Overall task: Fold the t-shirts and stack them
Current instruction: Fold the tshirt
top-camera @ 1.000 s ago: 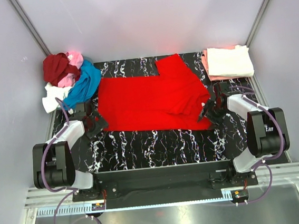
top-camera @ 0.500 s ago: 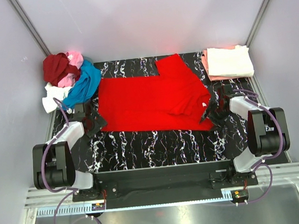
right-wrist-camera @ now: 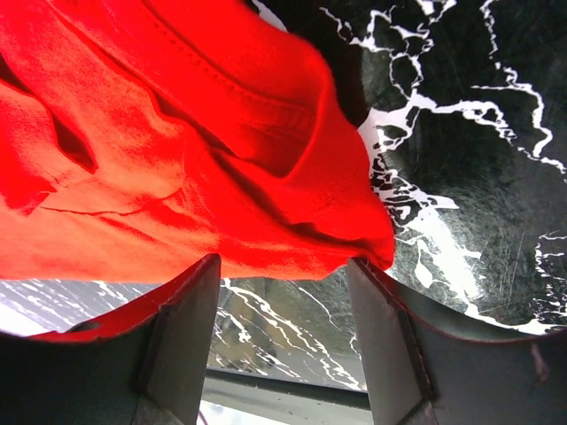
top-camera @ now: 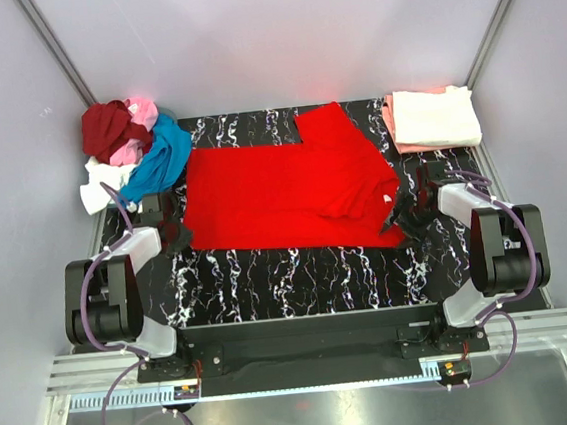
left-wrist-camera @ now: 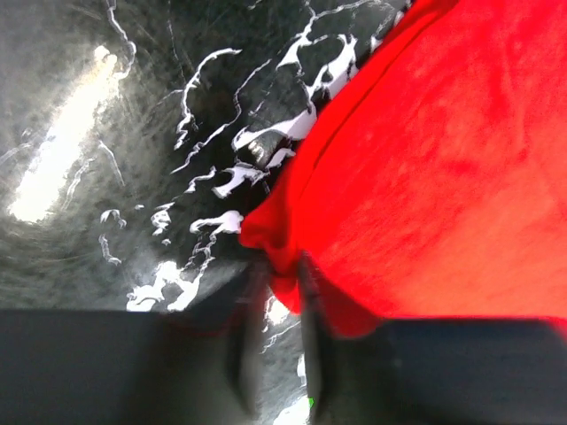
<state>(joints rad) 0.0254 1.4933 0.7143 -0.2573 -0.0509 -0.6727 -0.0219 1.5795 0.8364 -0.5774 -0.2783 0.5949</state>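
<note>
A bright red t-shirt [top-camera: 281,188] lies spread across the black marbled table [top-camera: 299,271], with one sleeve folded over on its right side. My left gripper [top-camera: 179,241] is at the shirt's near left corner. In the left wrist view its fingers [left-wrist-camera: 310,336] stand close together with the red cloth [left-wrist-camera: 283,282] pinched between them. My right gripper [top-camera: 404,216] is at the shirt's near right edge. It is open [right-wrist-camera: 282,266], and the bunched red hem [right-wrist-camera: 292,221] sits just ahead of its two fingers, not clamped.
A loose pile at the back left holds a dark red shirt [top-camera: 107,127], a pink one [top-camera: 141,111], a blue one [top-camera: 163,156] and a white one [top-camera: 102,180]. At the back right a folded cream shirt [top-camera: 435,115] lies on a salmon one [top-camera: 391,122].
My left gripper has closed on the near left corner of the red shirt and drawn it slightly left. The right gripper has edged a little right and stays open.
</note>
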